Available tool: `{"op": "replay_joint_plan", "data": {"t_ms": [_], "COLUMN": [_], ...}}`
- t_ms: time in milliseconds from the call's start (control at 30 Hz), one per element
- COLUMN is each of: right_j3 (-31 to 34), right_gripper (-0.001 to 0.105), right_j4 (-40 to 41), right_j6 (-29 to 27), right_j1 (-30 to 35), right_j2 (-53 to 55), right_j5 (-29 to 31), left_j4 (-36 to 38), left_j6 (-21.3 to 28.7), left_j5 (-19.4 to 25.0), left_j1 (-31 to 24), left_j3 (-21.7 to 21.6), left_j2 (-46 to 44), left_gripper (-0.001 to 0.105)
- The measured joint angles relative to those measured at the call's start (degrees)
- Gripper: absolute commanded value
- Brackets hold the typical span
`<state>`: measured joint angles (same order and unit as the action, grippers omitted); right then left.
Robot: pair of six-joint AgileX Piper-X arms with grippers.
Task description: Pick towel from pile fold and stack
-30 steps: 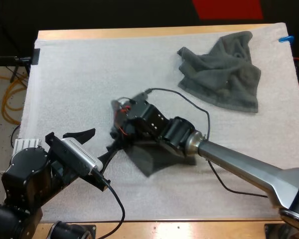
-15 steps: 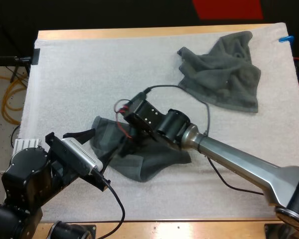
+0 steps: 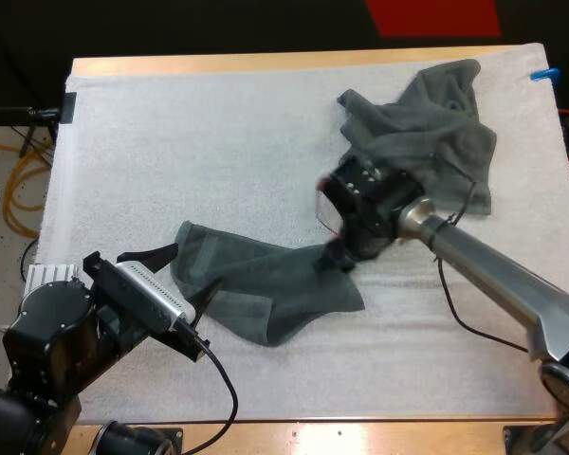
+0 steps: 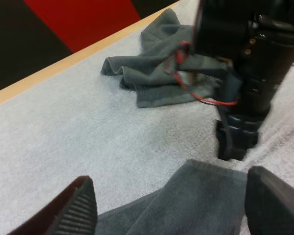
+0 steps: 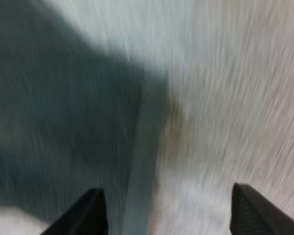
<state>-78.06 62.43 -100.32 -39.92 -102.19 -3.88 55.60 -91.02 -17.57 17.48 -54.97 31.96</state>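
**A:** Where is the towel we're working on?

**B:** The loose towel [image 3: 266, 289] lies half-spread and rumpled toward the near edge of the white mat [image 3: 171, 142], left of its middle. The crumpled pile [image 3: 427, 133] sits by the far right corner.

**A:** And the grippers?

**B:** The left gripper [image 3: 185, 275] is at the towel's left end, fingers wide apart and empty. The right gripper [image 3: 339, 254] is at its right end, fingers also spread and holding nothing.

**A:** What could go wrong?

**B:** I'd say a pinch could catch only one layer, or snag the mat too, because the cloth lies lumpy. The fold would then come out skewed.

**A:** Anything in the way?

**B:** The right arm [image 3: 493, 284] passes close by the pile's near edge, so a careless swing might drag the pile along.
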Motion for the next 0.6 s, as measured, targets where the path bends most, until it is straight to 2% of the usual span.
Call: {"op": "replay_joint_plan", "data": {"t_ms": [200,433,533,600], "right_j3": [10.3,18.4,18.7,18.7], "right_gripper": [0.051,0.048,0.03,0.008], "right_j4": [-2.5,-14.0,-18.8,-21.4], "right_j6": [0.0,2.3,4.4,5.6], "right_j1": [0.4,0.4,0.4,0.4], "right_j2": [2.3,2.6,2.6,2.6], "right_j5": [-6.3,-10.6,-14.5,-15.0], "left_j4": [0.0,0.0,0.0,0.1], "left_j6": [0.8,0.9,0.9,0.9], "left_j5": [0.1,0.1,0.1,0.1], "left_j1": [0.0,0.0,0.0,0.0], "left_j3": [0.0,0.0,0.0,0.0], "left_j2": [0.0,0.0,0.6,1.3], "left_gripper": [0.061,0.061,0.061,0.061]}}
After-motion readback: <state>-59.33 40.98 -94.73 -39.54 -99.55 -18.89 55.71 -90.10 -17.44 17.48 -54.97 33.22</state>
